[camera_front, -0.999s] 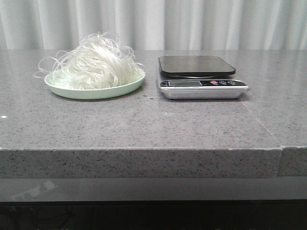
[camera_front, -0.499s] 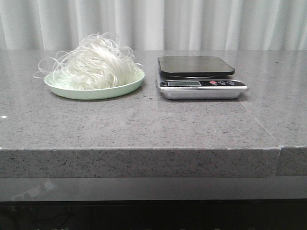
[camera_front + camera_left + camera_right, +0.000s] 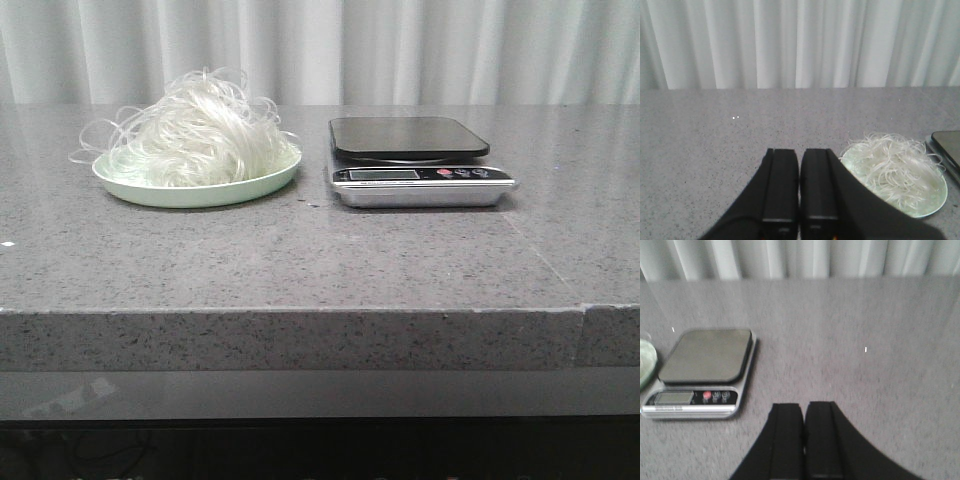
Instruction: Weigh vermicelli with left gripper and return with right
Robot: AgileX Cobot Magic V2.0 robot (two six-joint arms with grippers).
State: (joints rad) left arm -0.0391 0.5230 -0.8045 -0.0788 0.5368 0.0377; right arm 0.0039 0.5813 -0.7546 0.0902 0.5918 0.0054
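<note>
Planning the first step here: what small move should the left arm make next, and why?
Probably open the left gripper and swing it toward the vermicelli. Its fingers are shut with nothing between them, the heap still sits on the green plate, and the scale platform is bare, so weighing has not started.

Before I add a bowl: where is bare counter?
Bare: the front strip of the counter before the plate and scale, and right of the scale. Tight: the narrow gap between plate and scale, with vermicelli strands overhanging the plate's left rim.
</note>
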